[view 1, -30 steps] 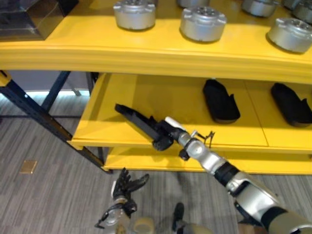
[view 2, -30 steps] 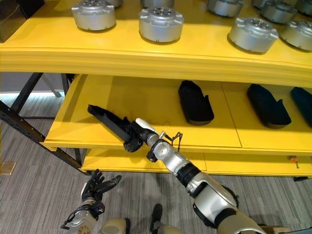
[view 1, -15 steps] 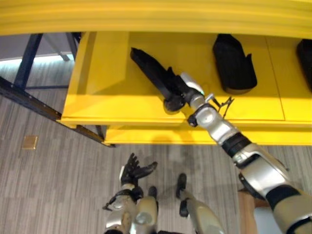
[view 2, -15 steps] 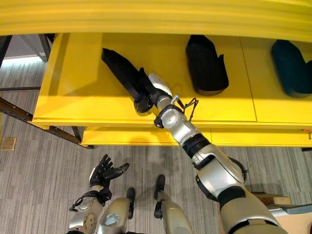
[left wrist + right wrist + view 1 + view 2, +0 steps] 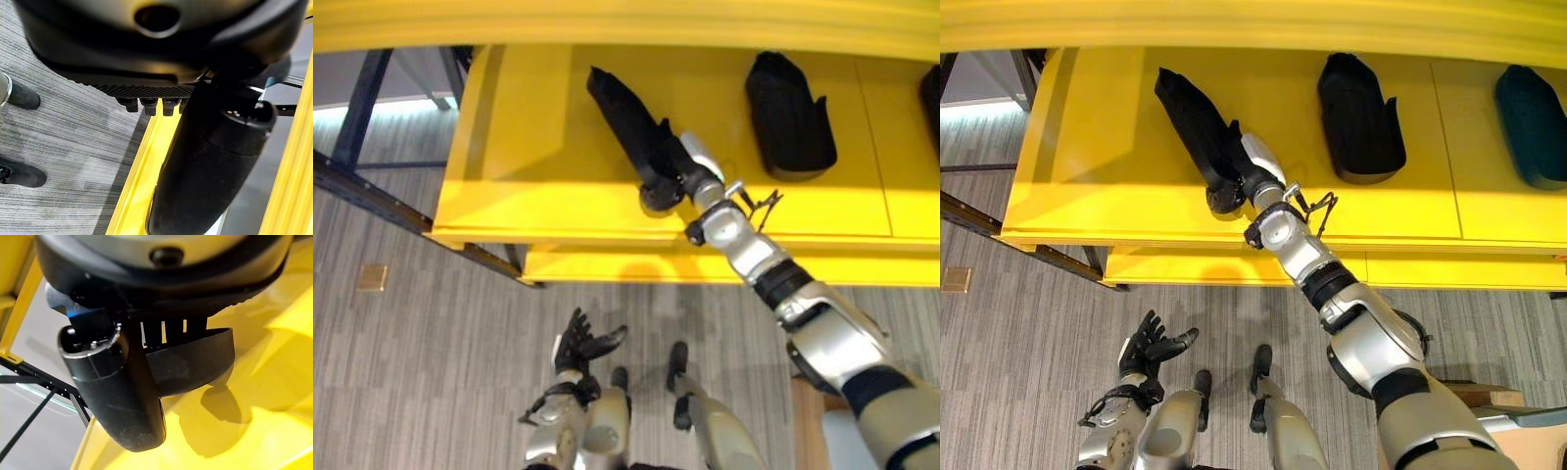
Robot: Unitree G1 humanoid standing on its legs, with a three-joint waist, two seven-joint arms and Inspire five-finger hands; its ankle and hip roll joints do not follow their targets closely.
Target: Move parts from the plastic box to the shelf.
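Swung round since a second ago, the long black part [image 5: 631, 122] was held steeper above the yellow shelf [image 5: 509, 137], near its front edge, right hand [image 5: 677, 166] clenched around its near end. Left hand [image 5: 579, 343] hung low, fingers relaxed.

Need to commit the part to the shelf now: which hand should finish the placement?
Right. The right hand already grips the black part above the yellow shelf; the left hand hangs open, low over the floor.

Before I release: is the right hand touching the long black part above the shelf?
Touching: in the right eye view the right hand grips the black part's near end.
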